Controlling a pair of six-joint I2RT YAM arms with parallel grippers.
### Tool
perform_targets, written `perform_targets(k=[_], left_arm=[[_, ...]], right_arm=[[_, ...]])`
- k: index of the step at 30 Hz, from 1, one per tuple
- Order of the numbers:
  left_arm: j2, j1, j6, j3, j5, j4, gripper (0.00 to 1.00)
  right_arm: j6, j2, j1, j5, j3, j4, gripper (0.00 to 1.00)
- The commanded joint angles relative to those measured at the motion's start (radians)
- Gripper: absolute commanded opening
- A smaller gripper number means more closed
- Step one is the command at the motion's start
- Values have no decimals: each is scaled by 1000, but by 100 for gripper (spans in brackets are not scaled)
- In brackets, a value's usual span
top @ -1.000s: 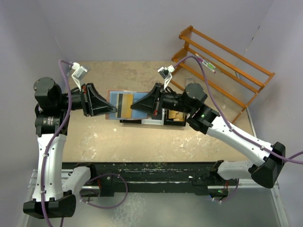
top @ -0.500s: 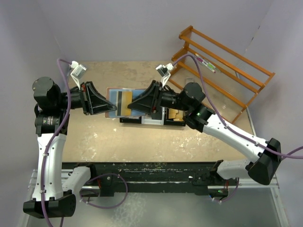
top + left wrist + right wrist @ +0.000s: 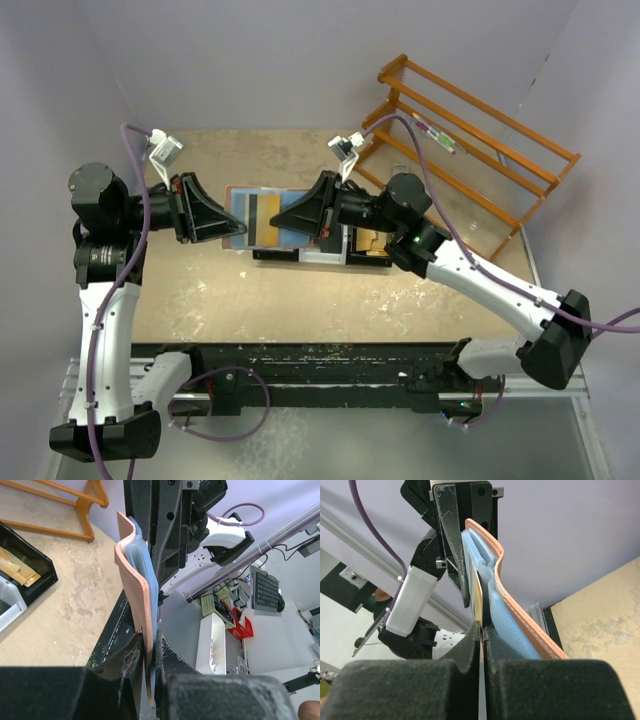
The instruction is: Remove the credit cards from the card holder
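Both arms are up off the bench (image 3: 300, 310), meeting over its far middle with the card holder (image 3: 243, 208) hanging between them, open, blue lining facing up at the top camera.

Left gripper (image 3: 238, 232): pinching the card holder by its left edge. In the left wrist view I see the brown leather (image 3: 134, 595) edge-on, upright and slightly bowed, with the fingers pressed onto it from both sides (image 3: 148, 652).

Right gripper (image 3: 280, 222): fingers pressed together on a thin pale credit card (image 3: 478, 607). The card runs edge-on up from the fingertips (image 3: 481, 630) into the blue pockets of the holder (image 3: 507, 620). How much of it is inside the pocket I cannot tell. From above, a card face with a dark stripe shows against the lining, just left of the right fingertips.

The two grippers are nose to nose, near each other across the holder's width; each fills the other's wrist view.

Room and edges:
- A black bin (image 3: 40, 575) with tan paper pieces (image 3: 17, 570) sits on the bench below and to the right of the holder, under the right wrist.
- A wooden rack (image 3: 490, 108) stands at the far right corner, near the right arm's elbow.
- Bare bench shows from the bin to the near edge, and along the far edge behind the holder.
- The left arm stands along the left edge of the bench.
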Motion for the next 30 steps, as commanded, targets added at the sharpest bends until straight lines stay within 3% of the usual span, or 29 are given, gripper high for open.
perform_targets(k=[1,6,10,17,30], left_arm=[[-4,-17,121,31,49,-95,0],[85,-17,554,147,-39,-552,0],[124,-17,690,181,-101,-679,0],[115,-16,781,181,-166,-719,0],[110,-16,835,203,-183,-776,0]], right_arm=[[-93,-75,-39,69,-28,-168,0],[-182,-192,-172,95,-69,-413,0],[-267,-246,-289,141,-85,-644,0],[-356,-211,-429,242,-128,-831,0],[-386,47,-498,535,-113,-872,0]])
